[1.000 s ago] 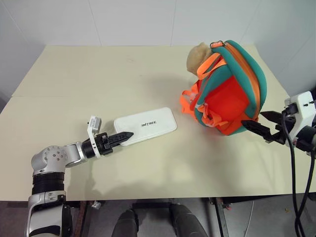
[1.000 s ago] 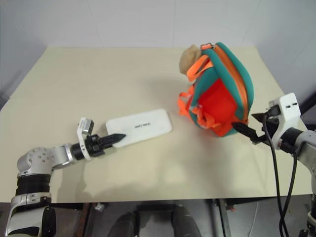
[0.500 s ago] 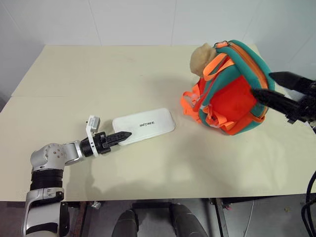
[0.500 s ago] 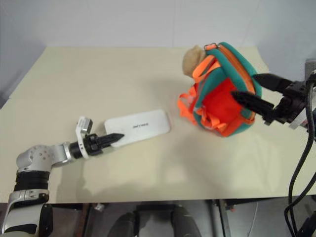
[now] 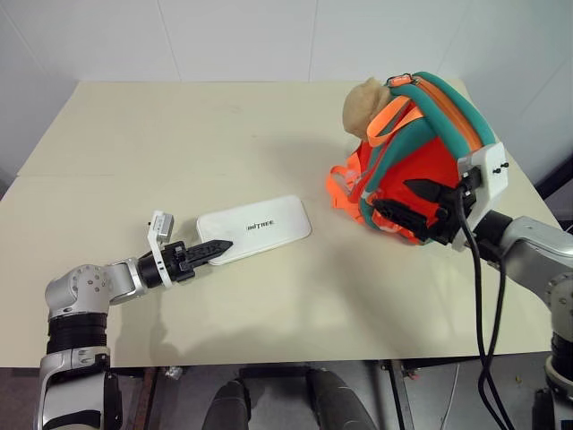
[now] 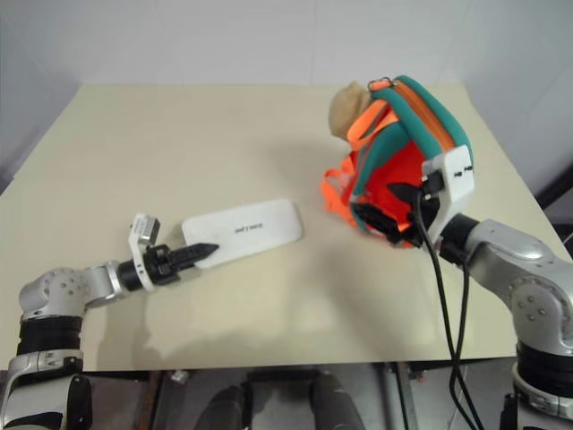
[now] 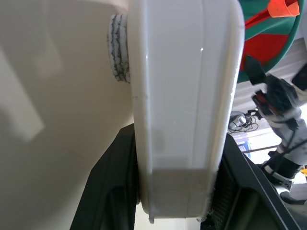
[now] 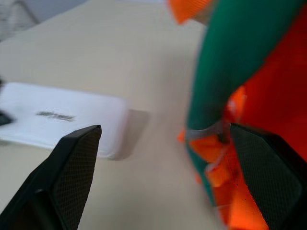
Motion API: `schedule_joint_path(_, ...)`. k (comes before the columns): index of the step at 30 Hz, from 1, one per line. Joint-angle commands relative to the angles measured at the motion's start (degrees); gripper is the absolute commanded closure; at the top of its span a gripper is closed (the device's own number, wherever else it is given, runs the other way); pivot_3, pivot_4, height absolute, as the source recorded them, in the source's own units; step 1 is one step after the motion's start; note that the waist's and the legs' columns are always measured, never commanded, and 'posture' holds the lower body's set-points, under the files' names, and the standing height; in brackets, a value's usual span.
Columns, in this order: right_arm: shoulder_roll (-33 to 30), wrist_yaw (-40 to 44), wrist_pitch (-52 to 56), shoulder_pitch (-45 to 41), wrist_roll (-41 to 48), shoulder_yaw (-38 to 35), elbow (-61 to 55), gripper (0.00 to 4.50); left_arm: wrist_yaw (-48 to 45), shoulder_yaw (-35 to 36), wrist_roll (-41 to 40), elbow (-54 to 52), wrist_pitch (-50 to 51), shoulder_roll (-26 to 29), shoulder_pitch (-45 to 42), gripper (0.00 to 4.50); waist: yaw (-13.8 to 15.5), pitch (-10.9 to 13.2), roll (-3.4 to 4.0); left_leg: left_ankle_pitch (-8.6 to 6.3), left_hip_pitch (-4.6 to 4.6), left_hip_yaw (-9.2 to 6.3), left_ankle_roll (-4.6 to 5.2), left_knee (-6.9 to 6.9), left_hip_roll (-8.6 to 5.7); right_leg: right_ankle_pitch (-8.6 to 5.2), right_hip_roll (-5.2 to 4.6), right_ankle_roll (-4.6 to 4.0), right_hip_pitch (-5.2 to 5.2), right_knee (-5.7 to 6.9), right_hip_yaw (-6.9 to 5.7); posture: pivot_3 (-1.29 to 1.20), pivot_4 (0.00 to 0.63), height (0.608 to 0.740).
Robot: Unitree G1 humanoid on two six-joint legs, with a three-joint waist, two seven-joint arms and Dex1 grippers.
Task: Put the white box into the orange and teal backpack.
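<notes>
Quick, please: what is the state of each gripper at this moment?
Left gripper: shut on the white box, gripping its near end.
Right gripper: open, holding nothing, fingers spread at the orange and teal backpack.

You can read one dark word, apparently "INTREE", printed on top of the white box (image 5: 253,228); no other text is legible.

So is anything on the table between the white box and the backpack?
Nothing visible: bare table separates the white box, held by the left gripper, from the orange and teal backpack. The open right gripper is at the backpack's front.
</notes>
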Motion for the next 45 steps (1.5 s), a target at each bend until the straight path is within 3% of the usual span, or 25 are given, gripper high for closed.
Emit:
schedule_joint_path(1,3.4,-1.1,-6.9,-3.1,-7.2,3.9,4.5,0.02,0.4,2.2,-1.5,-2.5,0.4,0.9,0.5,2.99,0.0,0.0,0.0,0.0,0.0,0.0,0.0,0.0,0.0,0.0,0.0,0.0,-0.01,0.02,0.0,0.0,0.15,0.74)
schedule_joint_path(9,15.1,-4.0,-19.0,-12.3,-20.2,10.2,19.0,0.02,1.7,4.1,-2.4,-4.5,1.7,1.3,1.4,2.99,-0.1,0.0,0.0,0.01,0.0,-0.01,-0.03,-0.02,0.01,0.0,-0.01,-0.01,-0.05,0.08,-0.01,0.0,0.15,0.74)
schedule_joint_path(18,25.2,-10.9,-33.2,-18.0,-30.3,9.7,32.4,0.02,2.0,5.1,-2.4,-5.1,2.0,1.4,1.8,2.99,-0.1,0.0,0.0,0.03,0.0,-0.05,-0.07,-0.09,0.01,-0.02,-0.04,-0.05,-0.1,0.16,-0.05,0.0,0.15,0.74)
schedule_joint_path(22,28.3,-8.4,-38.4,-18.6,-30.5,9.7,35.0,0.95,2.2,5.2,-2.5,-5.3,2.0,1.3,1.8,2.99,-0.5,0.0,0.0,0.04,0.02,-0.06,-0.08,-0.1,0.03,-0.02,0.0,-0.06,-0.1,0.21,-0.07,0.0,0.15,0.74)
schedule_joint_path(29,28.2,-4.1,-38.0,-16.0,-29.5,9.4,32.0,3.36,2.2,5.8,-2.4,-5.4,1.5,1.8,2.5,2.99,-0.9,0.0,0.0,0.04,0.01,-0.14,-0.09,-0.1,0.03,-0.02,-0.02,-0.06,-0.1,0.23,-0.13,0.0,0.15,0.74)
schedule_joint_path(33,28.4,1.8,-32.5,-14.9,-22.6,8.5,26.3,4.49,2.2,6.0,-2.4,-5.6,1.2,1.6,3.0,2.99,-1.5,0.0,0.0,0.05,0.01,-0.15,-0.1,-0.1,0.02,-0.02,-0.03,-0.06,-0.09,0.27,-0.13,0.0,0.15,0.74)
schedule_joint_path(38,26.5,8.0,-18.3,-15.9,-9.2,6.7,16.5,4.5,1.0,5.8,-1.6,-5.4,-0.8,2.4,3.3,2.99,-1.5,0.0,0.01,0.05,0.02,-0.22,-0.11,-0.12,0.06,-0.04,-0.01,-0.09,-0.1,0.32,-0.2,0.0,0.15,0.74)
schedule_joint_path(45,15.3,19.9,3.2,-16.6,13.3,4.8,6.1,4.5,-5.7,4.5,1.1,-4.2,-9.0,7.0,8.0,2.99,-1.4,0.0,0.01,0.05,0.04,-0.29,-0.12,-0.37,0.1,-0.16,-0.06,-0.31,-0.11,0.2,-0.35,0.0,0.15,0.74)
